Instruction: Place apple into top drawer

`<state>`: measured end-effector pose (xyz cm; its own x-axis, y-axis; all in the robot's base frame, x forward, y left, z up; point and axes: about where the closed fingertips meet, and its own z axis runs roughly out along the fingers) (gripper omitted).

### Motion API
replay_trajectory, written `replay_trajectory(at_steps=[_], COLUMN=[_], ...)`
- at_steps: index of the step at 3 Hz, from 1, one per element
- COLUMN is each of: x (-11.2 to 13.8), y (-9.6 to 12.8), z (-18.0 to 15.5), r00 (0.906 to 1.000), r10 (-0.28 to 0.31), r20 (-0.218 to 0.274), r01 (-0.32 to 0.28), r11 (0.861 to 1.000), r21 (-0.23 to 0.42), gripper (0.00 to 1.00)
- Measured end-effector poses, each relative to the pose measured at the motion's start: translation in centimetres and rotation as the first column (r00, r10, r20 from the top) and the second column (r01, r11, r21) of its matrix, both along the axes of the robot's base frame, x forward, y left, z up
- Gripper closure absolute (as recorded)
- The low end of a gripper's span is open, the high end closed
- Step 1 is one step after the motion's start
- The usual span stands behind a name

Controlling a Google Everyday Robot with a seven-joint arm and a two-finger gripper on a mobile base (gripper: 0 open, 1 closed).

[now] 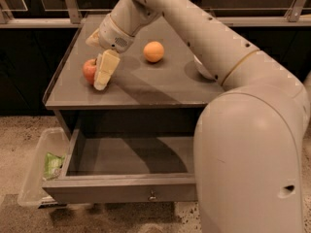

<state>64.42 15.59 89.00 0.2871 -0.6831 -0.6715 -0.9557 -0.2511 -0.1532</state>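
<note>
Hand (103, 74), near the left edge of the surface (146, 84), covers the right side of the apple (88, 70). The arm (204, 38) hides all but a sliver of a white bowl (200, 71) near the right edge, and the right end of the top drawer (121, 191). The drawer front conceals the near corner of the clear bin (34, 174).

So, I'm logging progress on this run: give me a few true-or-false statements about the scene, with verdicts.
1. The apple lies in the drawer. False: it sits on the tabletop.
2. The drawer is open. True.
3. The gripper hangs over the drawer. False: it is at the apple, above the tabletop.
4. The orange is on the tabletop. True.
5. The bin holds a green packet. True.
</note>
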Motion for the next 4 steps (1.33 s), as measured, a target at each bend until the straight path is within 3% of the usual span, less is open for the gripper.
replay_trajectory(at_steps=[1,2,4], x=[0.14,0.14,0.14], y=[2.48,2.49,2.50], z=[-2.55,-2.60,-2.60], r00=[0.9984,0.9984,0.9984], r10=[0.048,0.048,0.048], r20=[-0.031,-0.031,-0.031], r01=[-0.048,-0.049,-0.049], r11=[0.999,0.999,0.999], r21=[-0.023,-0.024,-0.024], gripper=[0.00,0.00,0.41])
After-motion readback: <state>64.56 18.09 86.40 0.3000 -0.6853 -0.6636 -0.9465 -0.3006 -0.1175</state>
